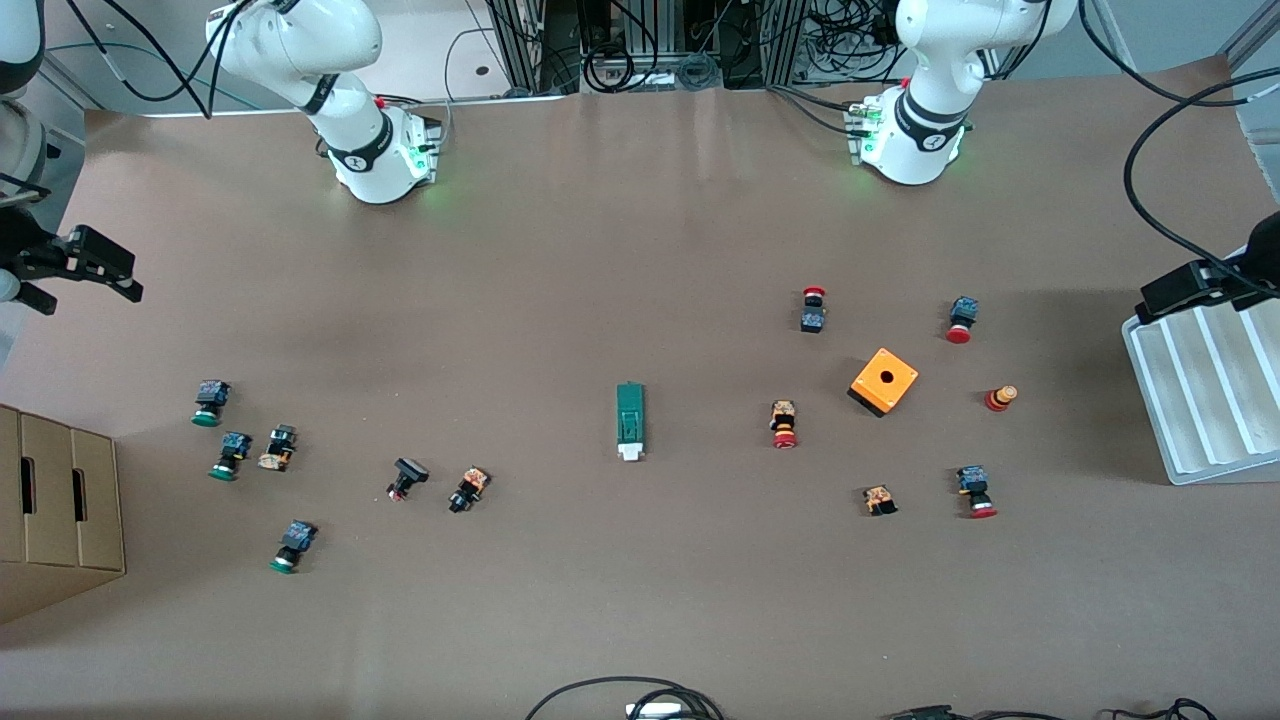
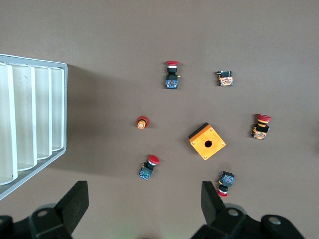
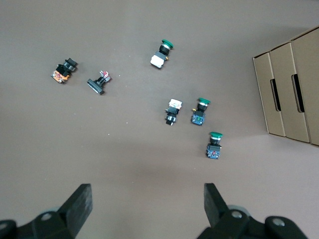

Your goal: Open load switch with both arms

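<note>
The load switch [image 1: 631,420], a narrow dark-green block with a white tab on the end nearer the front camera, lies flat at mid-table. It shows in neither wrist view. My right gripper [image 1: 125,278] hangs high over the table at the right arm's end, well away from the switch. In the right wrist view the right gripper [image 3: 147,201] is open and empty above bare table. My left gripper [image 1: 1160,298] hangs high over the table beside the white tray at the left arm's end. The left gripper [image 2: 144,199] is open and holds nothing.
An orange box with a hole [image 1: 884,381] sits among several red-capped buttons [image 1: 784,424] toward the left arm's end. Green-capped buttons [image 1: 229,456] lie scattered toward the right arm's end. A white ribbed tray [image 1: 1200,400] and a cardboard box [image 1: 55,510] stand at the table's two ends.
</note>
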